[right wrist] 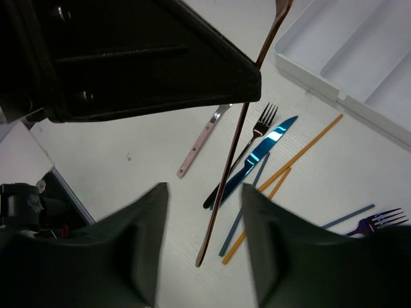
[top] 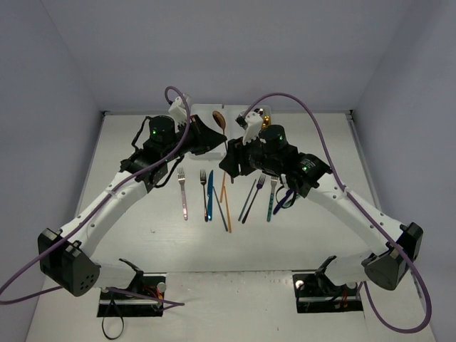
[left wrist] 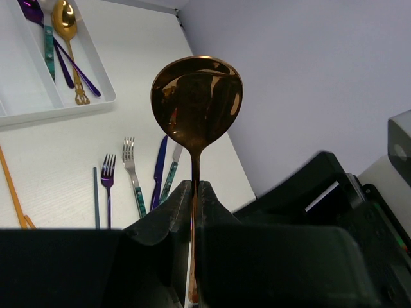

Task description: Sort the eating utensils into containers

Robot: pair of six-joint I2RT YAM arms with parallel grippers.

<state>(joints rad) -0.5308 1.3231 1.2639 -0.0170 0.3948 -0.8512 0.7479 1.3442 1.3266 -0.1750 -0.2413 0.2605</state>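
Copper is what fills my left wrist feed: the copper spoon (left wrist: 196,102) stands upright, bowl at the top, with its thin handle pinched tight in the left gripper (left wrist: 194,187). The jaws are fully closed on the handle just below the neck. From overhead the spoon's bowl (top: 219,118) sits in the air near the back of the table, between the two wrists, above the table surface.

On my right wrist feed the right gripper (right wrist: 204,190) has its jaws partway apart. The lower end of the spoon's handle (right wrist: 234,147) hangs down in the gap between them, and I see it touching neither finger, so that gripper has hold of nothing.

Beside the spoon I can see the white tray (left wrist: 38,110) lying flat on the table. Its end compartment holds a gold spoon (left wrist: 66,22) and some purple pieces; I cannot tell exactly what those are.

Loose on the table in front of the tray lie a pink fork (top: 182,192), a blue knife (top: 210,192), orange chopsticks (top: 224,187) and a teal-handled fork (top: 271,201), all roughly side by side with handles pointing toward the arm bases.
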